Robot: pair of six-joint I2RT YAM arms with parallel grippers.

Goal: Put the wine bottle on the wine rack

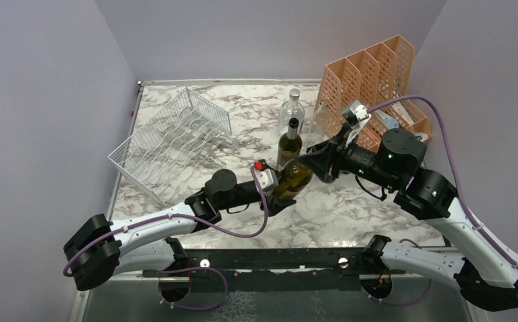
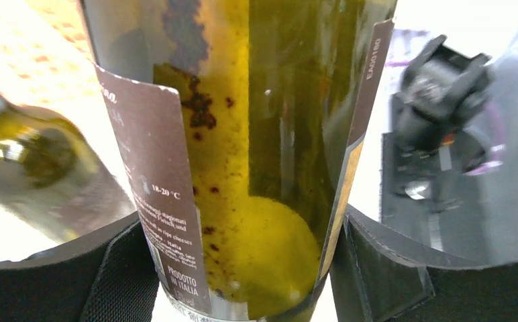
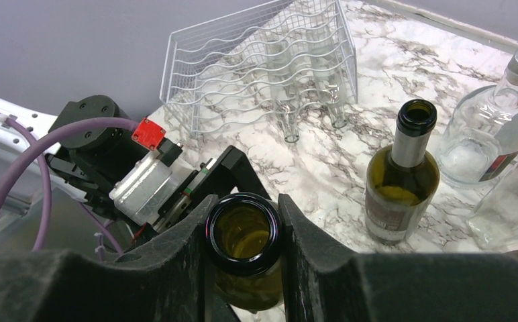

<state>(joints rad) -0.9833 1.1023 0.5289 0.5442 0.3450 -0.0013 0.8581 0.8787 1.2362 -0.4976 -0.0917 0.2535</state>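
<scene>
The wine bottle, olive green with a brown label, hangs tilted above the table's middle, held between both arms. My right gripper is opening round its open neck, one finger on each side of the rim. My left gripper is closed round the lower body, and both pads lie against the glass. The wine rack, white wire with wavy cradles, lies tilted at the back left, well apart from the bottle.
A second green bottle stands just behind the held one. A clear glass bottle stands behind that. A peach perforated file holder fills the back right corner, behind my right arm.
</scene>
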